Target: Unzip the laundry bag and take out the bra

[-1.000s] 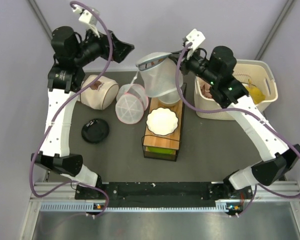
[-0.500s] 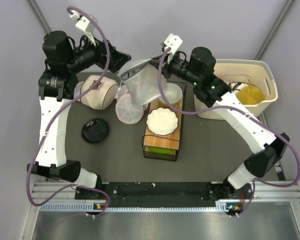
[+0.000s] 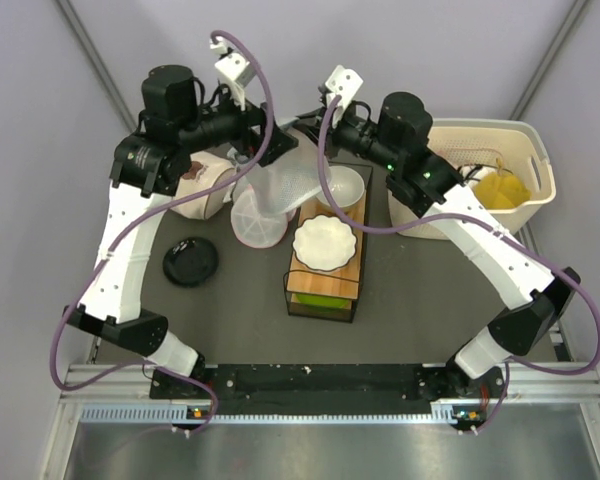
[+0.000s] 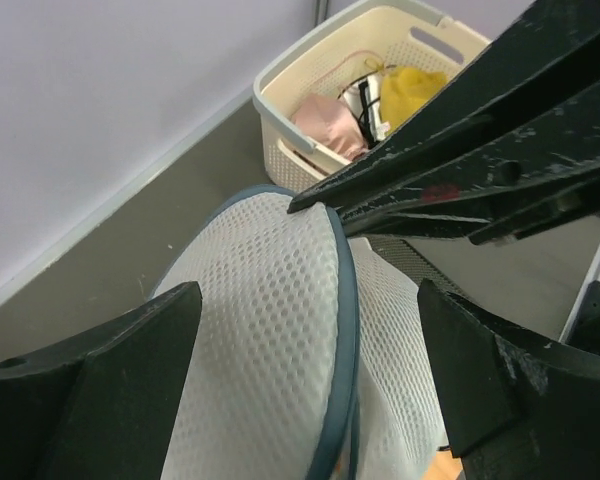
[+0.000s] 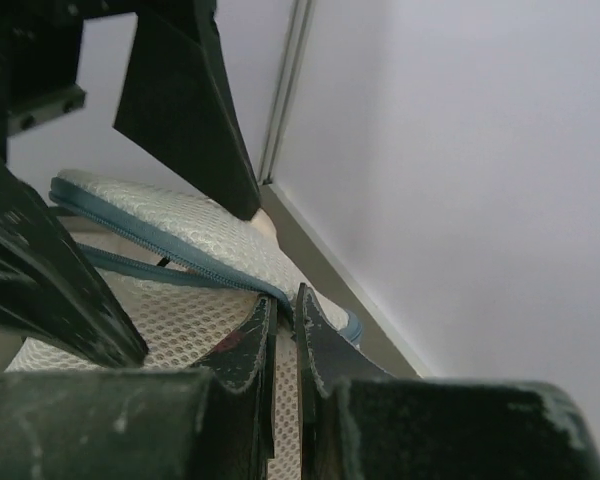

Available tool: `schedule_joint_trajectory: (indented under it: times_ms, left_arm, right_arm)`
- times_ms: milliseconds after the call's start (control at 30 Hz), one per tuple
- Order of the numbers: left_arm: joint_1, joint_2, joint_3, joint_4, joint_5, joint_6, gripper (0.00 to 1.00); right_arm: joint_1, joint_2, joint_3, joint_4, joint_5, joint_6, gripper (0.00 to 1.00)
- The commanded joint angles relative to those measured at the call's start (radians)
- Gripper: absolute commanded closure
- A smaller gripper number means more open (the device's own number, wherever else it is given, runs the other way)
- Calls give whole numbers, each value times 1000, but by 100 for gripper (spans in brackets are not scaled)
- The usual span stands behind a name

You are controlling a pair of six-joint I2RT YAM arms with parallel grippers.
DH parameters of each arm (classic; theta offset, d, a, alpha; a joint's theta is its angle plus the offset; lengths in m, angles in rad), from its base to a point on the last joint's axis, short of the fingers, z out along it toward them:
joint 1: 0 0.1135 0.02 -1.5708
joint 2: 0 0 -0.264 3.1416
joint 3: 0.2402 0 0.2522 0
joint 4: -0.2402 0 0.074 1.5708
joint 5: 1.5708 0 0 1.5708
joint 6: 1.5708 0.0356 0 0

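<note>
Right claw point(image 5: 285, 312) is pinching laundry bag point(image 5: 180, 228) by its rim, steadying it aloft | left claw point(image 4: 310, 300) is gaping astride it, probably readying to grip it.

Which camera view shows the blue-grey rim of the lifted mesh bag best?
Right wrist: the rim runs close across the frame, pinched by the right gripper. Left wrist shows it as a curve over the mesh. From the top, the bag shows whole, but its rim is mostly hidden.
</note>
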Motion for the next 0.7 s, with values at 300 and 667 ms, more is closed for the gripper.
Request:
schedule_joint_trajectory:
  times_ms: [300,667]
  left_arm:
    - [-38,19,18,-50,-160,100,100]
    - [18,-63,-92,76,-135,59,100]
  right_arm:
    - [18,-43,32,23,41,-11,100]
    - [18,-183,-40,-24,178,29,22]
